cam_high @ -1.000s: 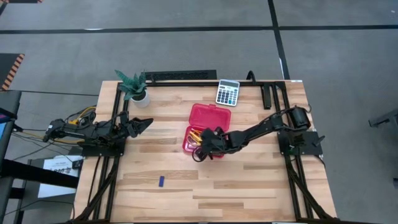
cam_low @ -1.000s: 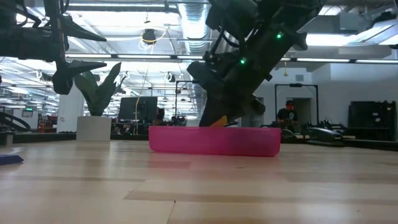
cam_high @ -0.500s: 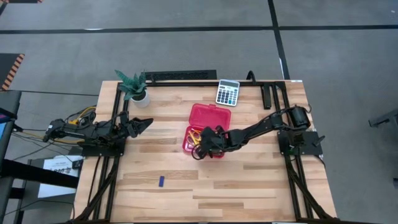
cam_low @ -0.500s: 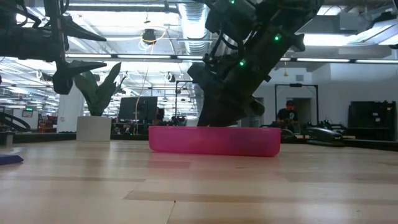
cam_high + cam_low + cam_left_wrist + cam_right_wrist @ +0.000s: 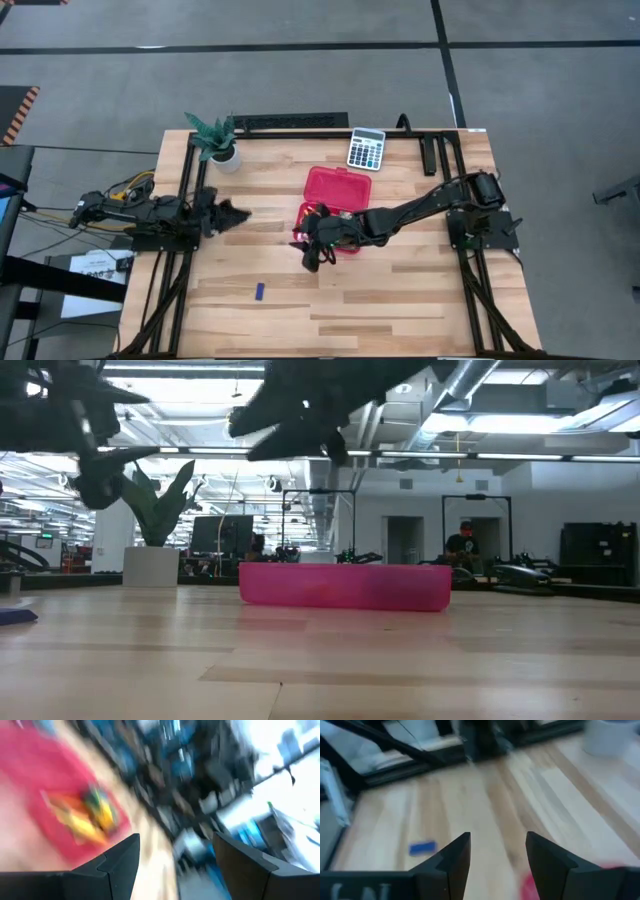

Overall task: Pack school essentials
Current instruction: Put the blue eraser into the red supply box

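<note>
On the pale wooden-plank counter (image 5: 400, 290) an open red plastic hinged case (image 5: 340, 187) lies near the middle, and yellow, orange and green stationery pieces (image 5: 87, 817) are seen gathered in its nearer half, though the left wrist view is too smeared for single items to be told apart. One small flat blue piece (image 5: 259, 291) lies alone on the bare wood, well apart from the case and toward the front left; it also shows in the right wrist view (image 5: 422, 848). The right tool (image 5: 312, 258) is held just off the front left corner of the case, raised above the counter as the low view suggests, with its two fingers apart and nothing between them. The left tool (image 5: 232, 213) is held near the counter's left edge, pointing toward the case, its fingers likewise apart and empty. The blue piece is judged to be very light, stiff and thin, so it will probably slide on the smooth wood if it is nudged from one side only. It would best be taken across its short width, with the fingers lowered until they nearly touch the counter on both long sides, then closed gently. Because it is so low, a shallow grip may slip off its top edge. A grey pocket calculator (image 5: 366, 148) and a small potted green plant (image 5: 217, 140) stand along the far edge.
</note>
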{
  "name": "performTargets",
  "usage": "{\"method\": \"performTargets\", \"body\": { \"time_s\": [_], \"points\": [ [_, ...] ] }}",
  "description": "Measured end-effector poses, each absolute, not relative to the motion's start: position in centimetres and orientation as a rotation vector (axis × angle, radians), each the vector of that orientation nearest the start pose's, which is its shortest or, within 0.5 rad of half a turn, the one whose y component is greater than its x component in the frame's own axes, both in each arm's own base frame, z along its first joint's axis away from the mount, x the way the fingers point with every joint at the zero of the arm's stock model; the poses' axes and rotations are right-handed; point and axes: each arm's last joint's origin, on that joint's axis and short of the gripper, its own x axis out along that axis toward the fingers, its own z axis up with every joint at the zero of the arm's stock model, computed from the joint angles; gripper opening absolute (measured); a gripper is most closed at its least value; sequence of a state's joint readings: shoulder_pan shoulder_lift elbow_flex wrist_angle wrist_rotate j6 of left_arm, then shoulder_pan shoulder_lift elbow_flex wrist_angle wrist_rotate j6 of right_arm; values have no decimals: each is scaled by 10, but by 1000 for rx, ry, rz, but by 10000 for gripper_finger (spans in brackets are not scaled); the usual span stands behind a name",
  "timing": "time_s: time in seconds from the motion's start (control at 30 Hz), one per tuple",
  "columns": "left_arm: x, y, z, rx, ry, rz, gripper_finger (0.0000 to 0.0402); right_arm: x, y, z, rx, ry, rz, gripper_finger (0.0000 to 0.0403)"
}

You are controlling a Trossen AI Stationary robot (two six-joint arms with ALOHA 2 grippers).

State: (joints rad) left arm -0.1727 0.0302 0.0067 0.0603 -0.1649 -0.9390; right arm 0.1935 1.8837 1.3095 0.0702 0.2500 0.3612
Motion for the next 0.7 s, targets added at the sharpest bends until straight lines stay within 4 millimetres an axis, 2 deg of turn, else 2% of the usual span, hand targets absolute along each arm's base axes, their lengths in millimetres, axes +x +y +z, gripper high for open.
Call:
{"method": "performTargets", "body": {
  "time_s": [0.07, 0.17, 0.27, 0.37, 0.53, 0.7],
  "points": [
    [99, -17, 165, -991, 77, -124, 238, 419, 79, 229, 239, 487, -128, 195],
    [99, -26, 164, -1044, 276, -229, 238, 419, 84, 246, 255, 455, -104, 194],
    [96, -35, 160, -1037, 530, -231, 238, 412, 91, 259, 276, 465, -94, 196],
    [95, -42, 157, -1022, 705, -161, 238, 403, 99, 266, 281, 484, -78, 195],
    [101, -60, 157, -1040, 810, -87, 238, 393, 112, 265, 276, 544, -85, 188],
    [110, -82, 145, -1125, 877, 48, 223, 388, 122, 263, 277, 575, -78, 184]
  ]
}}
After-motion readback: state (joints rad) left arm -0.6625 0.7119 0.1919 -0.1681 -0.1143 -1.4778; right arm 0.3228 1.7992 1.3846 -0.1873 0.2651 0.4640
